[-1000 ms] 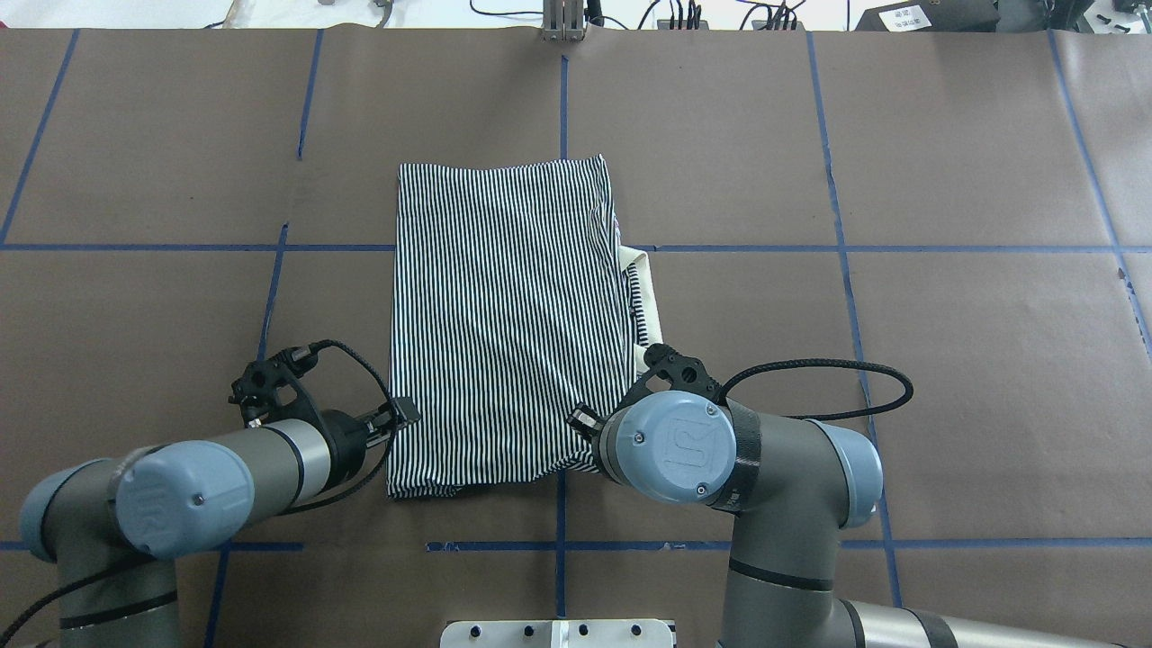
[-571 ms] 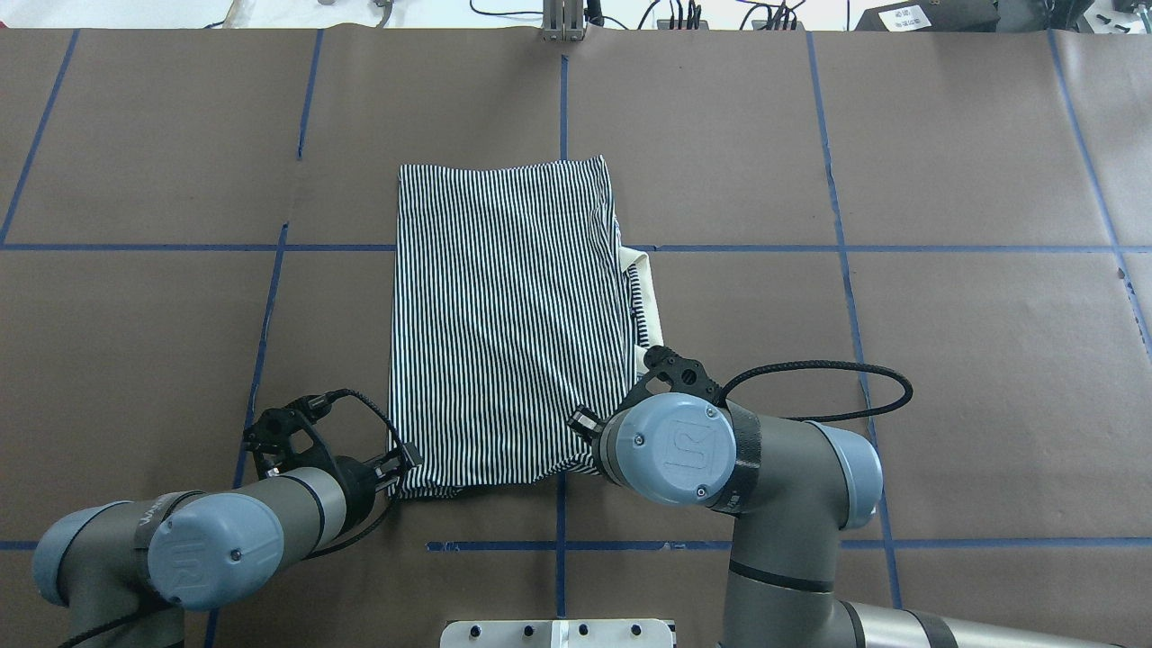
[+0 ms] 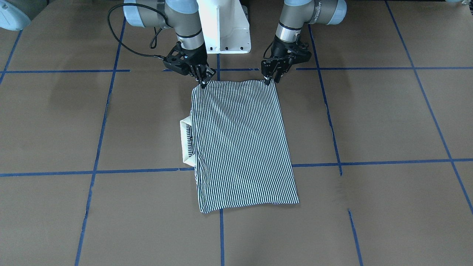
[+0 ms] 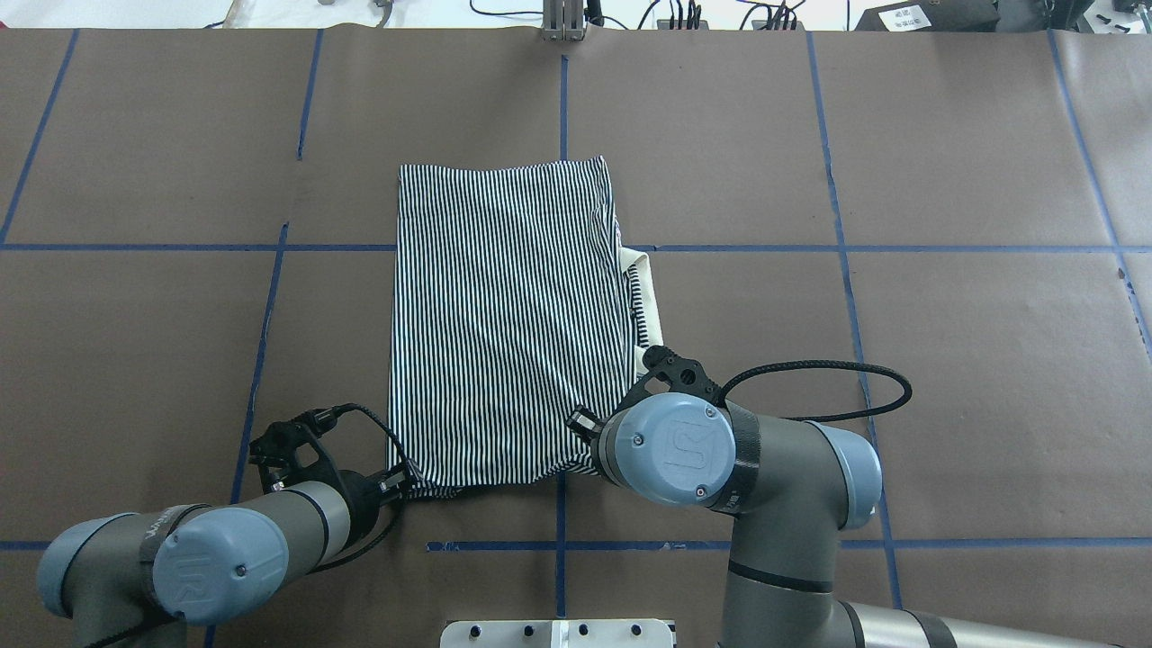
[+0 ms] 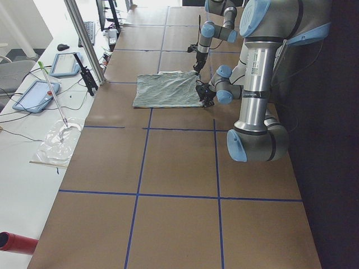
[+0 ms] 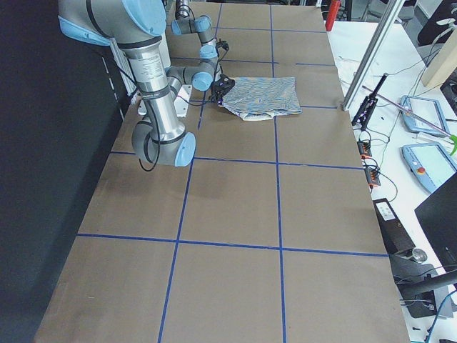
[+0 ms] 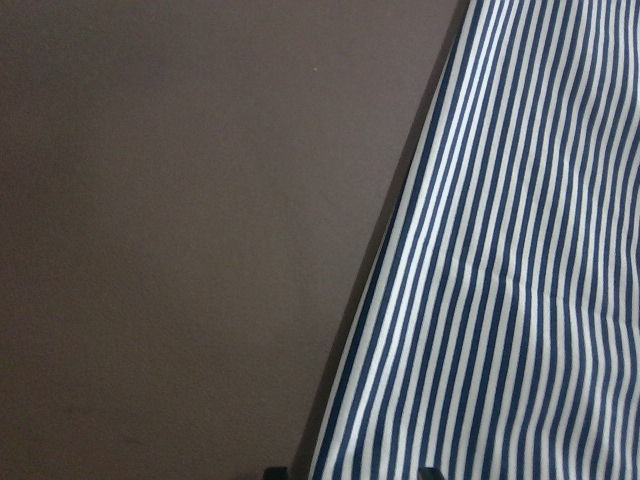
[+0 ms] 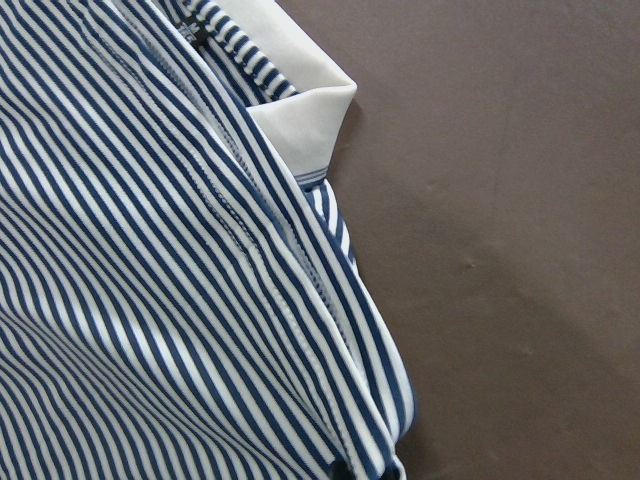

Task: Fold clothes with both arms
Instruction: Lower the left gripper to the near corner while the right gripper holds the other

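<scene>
The striped polo shirt [image 3: 240, 140] lies folded into a long rectangle in the middle of the table [image 4: 945, 360], also in the overhead view [image 4: 504, 315]. Its cream collar [image 3: 184, 142] sticks out on my right side. My left gripper [image 3: 271, 79] is at the shirt's near left corner, its fingers apart with the shirt's edge [image 7: 400, 300] between them. My right gripper [image 3: 203, 83] is shut on the near right corner. In the overhead view my right wrist [image 4: 675, 450] hides it. The right wrist view shows the collar [image 8: 310, 120] and layered hems.
The white pedestal base [image 3: 225, 29] stands just behind the shirt's near edge. Blue tape lines [image 4: 837, 247] grid the brown table cover. A metal post [image 4: 564, 22] stands at the far edge. Tablets [image 5: 36, 95] and cables lie on the side bench.
My left arm has moved back toward the base along the shirt's left edge, a little closer to the near left corner. My right arm and the shirt have not moved.
</scene>
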